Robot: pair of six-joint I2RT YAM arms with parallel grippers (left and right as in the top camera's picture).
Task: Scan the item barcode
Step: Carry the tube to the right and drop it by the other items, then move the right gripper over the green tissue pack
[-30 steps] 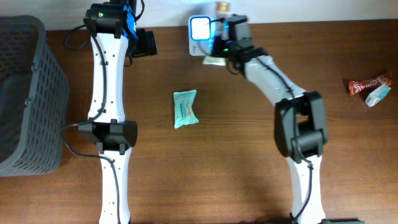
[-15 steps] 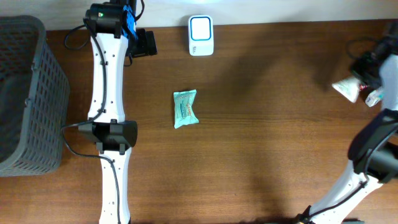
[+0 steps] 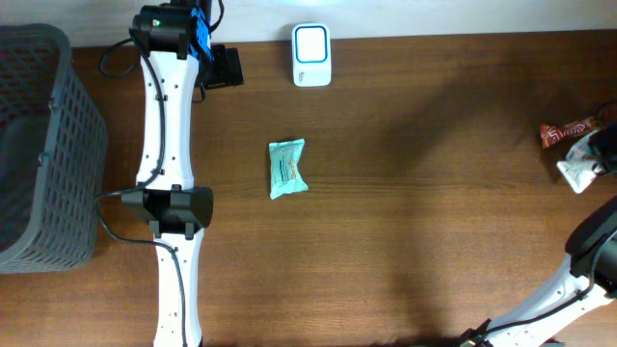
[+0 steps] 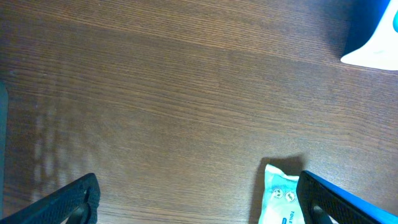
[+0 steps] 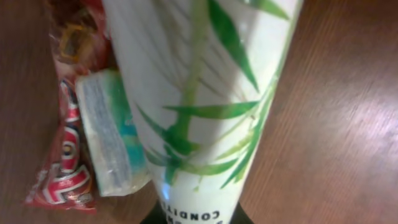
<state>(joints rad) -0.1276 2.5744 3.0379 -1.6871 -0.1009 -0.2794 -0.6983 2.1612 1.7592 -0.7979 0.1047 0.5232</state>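
The dark brown wood-grain table point(image 3: 405, 222) runs back to a pale wall strip point(image 3: 463, 14) along its far edge. At the far right, the right gripper point(image 3: 600, 157) is pinched on the base of the white tube point(image 5: 199, 93) printed with green leaves. Whether the tube rests on the wood cannot be told. It sits just beside a red snack wrapper point(image 5: 62, 174) and a small pale green bar point(image 5: 109, 134). The white scanner point(image 3: 311, 41) stands at far centre, well apart from the tube. The left gripper point(image 4: 198, 180) hovers to the scanner's left, jaws spread wide. A teal packet point(image 3: 286, 169) lies mid-table, and a grey basket point(image 3: 39, 145) sits at the left.
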